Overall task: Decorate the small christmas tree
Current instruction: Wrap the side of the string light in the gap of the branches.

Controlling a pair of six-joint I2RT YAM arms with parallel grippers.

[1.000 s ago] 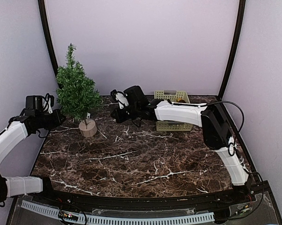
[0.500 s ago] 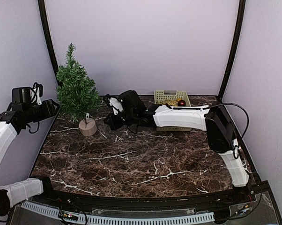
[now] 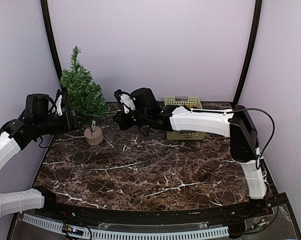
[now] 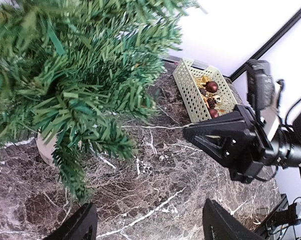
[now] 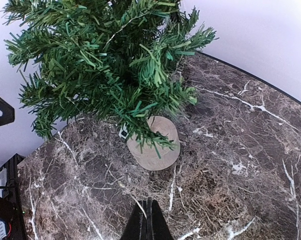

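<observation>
top external: counter (image 3: 155,175) is dark brown marble with white veins; both arms reach from the near edge toward the far left
left gripper (image 4: 150,225): jaws wide, nothing between them, at the lowest branches on the tree's left side
right gripper (image 5: 148,225): fingers pressed together, pointing at the tree from its right, apart from it
thread (image 4: 160,126): thin line from the right gripper's tip toward the branches; can't tell what it is
small christmas tree (image 3: 80,95): upright at the counter's far-left corner by the back wall; dark green bristly needles, pointed top, round tan base (image 3: 94,136), small white tag by the trunk
basket (image 3: 182,102): pale perforated plastic at the far edge, right of the tree
counts: 1 tree, 1 basket, 2 grippers, at least 2 dark red balls (image 4: 211,86) in the basket
hidden: trunk mostly under branches; basket front behind the right arm; other basket contents a gold-brown jumble; treetop cut off in the wrist views
</observation>
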